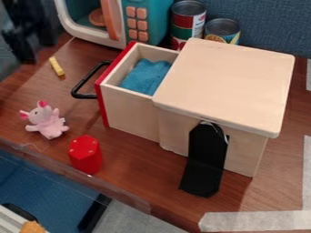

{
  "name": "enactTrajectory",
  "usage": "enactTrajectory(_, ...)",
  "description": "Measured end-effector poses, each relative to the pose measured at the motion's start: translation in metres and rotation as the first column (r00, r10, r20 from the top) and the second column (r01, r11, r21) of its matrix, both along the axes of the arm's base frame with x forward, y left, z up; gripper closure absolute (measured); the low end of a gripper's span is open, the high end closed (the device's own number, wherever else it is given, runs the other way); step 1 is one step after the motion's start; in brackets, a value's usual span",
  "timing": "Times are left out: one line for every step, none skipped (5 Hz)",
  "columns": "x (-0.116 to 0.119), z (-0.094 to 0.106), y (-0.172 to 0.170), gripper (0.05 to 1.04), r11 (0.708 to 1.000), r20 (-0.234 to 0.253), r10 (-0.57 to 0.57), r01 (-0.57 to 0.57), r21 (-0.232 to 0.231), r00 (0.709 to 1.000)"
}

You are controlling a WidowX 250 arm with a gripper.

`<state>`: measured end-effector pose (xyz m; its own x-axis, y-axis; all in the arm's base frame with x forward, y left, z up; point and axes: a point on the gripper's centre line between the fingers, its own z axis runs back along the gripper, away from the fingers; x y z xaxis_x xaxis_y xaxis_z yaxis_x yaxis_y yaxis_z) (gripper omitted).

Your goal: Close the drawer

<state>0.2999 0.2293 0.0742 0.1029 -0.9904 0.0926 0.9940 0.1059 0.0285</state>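
The robot's dark gripper [21, 34] is at the upper left edge, apart from the drawer and up and left of its handle. A wooden drawer [130, 109] with a red front [102, 105] stands pulled out toward the left from the wooden box [228, 82]. Its black handle [82, 84] sticks out on the left, with nothing touching it. Inside the drawer lies a blue cloth [146, 76].
A toy microwave [142, 22] and two cans [188, 20] stand behind the drawer. A yellow stick [56, 66], pink plush toy [45, 120] and red hexagonal block [85, 154] are left of it. A black strap [205, 159] hangs at the box's front.
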Motion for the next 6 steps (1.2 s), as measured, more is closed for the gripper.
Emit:
enactTrajectory(-0.003,-0.023,-0.018,0.084,0.989,-0.003,-0.148,0.148,-0.002,0.989)
enactTrajectory(-0.006,-0.041,-0.029,0.084,0.984,-0.009,-0.176,0.176,0.009,0.984)
enactTrajectory(-0.004,-0.048,-0.035,0.084,0.982,-0.005,-0.186,0.186,0.025,0.983)
enactTrajectory(0.000,-0.051,-0.043,0.084,0.983,0.012,-0.183,0.183,0.012,0.983)
enactTrajectory(0.000,-0.050,-0.055,0.083,0.983,0.024,-0.184,0.184,-0.003,0.983)
enactTrajectory(-0.001,-0.048,-0.062,0.083,0.985,0.045,-0.174,0.174,-0.012,0.984)
